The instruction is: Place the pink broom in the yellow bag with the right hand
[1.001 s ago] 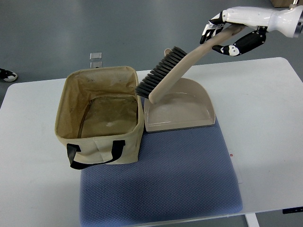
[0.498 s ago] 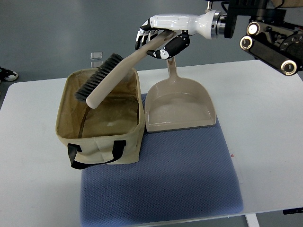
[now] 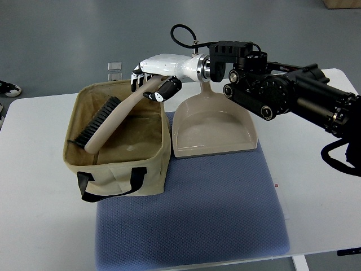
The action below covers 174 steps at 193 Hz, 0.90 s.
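Observation:
The broom (image 3: 107, 125) is pale beige-pink with dark bristles. Its head is down inside the open yellowish fabric bag (image 3: 121, 170) at the left of the table, and its handle slants up over the bag's back right rim. My right hand (image 3: 151, 83) reaches in from the right across the table and is shut on the top of the broom handle, above the bag's back right corner. The left arm is out of view but for the tip of its hand at the left edge.
A beige dustpan (image 3: 217, 127) lies right of the bag, its handle pointing away under my right arm. Bag and dustpan sit partly on a blue-grey mat (image 3: 197, 214) on the white table (image 3: 316, 169). A finger of my left hand shows at the left edge.
My right hand has carried the broom left from above the dustpan to over the bag and lowered it; the brush head is now inside the bag.

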### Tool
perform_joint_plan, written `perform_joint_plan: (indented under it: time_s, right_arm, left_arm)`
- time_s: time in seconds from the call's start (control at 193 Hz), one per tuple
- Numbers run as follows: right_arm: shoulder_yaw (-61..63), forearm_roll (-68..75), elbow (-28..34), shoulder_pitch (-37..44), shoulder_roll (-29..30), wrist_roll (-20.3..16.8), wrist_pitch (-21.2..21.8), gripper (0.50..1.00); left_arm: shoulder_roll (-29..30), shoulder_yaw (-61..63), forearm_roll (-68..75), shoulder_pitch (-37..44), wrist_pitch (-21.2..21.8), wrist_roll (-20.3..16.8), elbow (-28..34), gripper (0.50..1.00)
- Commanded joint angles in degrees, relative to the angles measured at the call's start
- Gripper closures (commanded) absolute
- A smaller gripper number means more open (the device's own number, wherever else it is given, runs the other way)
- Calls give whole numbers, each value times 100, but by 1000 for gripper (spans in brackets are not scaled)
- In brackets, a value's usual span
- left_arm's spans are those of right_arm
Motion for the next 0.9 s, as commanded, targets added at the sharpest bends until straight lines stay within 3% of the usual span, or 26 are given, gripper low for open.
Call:
perform_joint_plan:
  time_s: [0.0,0.135,0.223,0.27,0.29,0.399,0.685,0.897]
  right_arm:
    - [-1,42,-27,-131,3,15,-87,1000]
    - [43,104,-18,-175,3,15,-105,993]
    - [60,112,-9,-175,3,23,-105,871]
    - [87,112,-9,-175,3,15,-113,746]
    - [113,121,-9,-175,3,15,-113,714]
    - [315,121,-9,-175,3,23,-113,638]
    - [429,464,-9,-158,-155,59,-105,613]
    - [1308,1966,-18,-658,-296,15,-43,605]
  left_arm:
    - [0,0,0,-8,0,0,0,500]
    - [0,0,0,0,0,0,0,500]
    - [0,0,0,0,0,0,0,500]
    - [0,0,0,0,0,0,0,500]
    - [0,0,0,0,0,0,0,500]
    - [0,0,0,0,0,0,0,500]
    - [0,0,0,0,0,0,0,500]
    - [0,0,0,0,0,0,0,500]
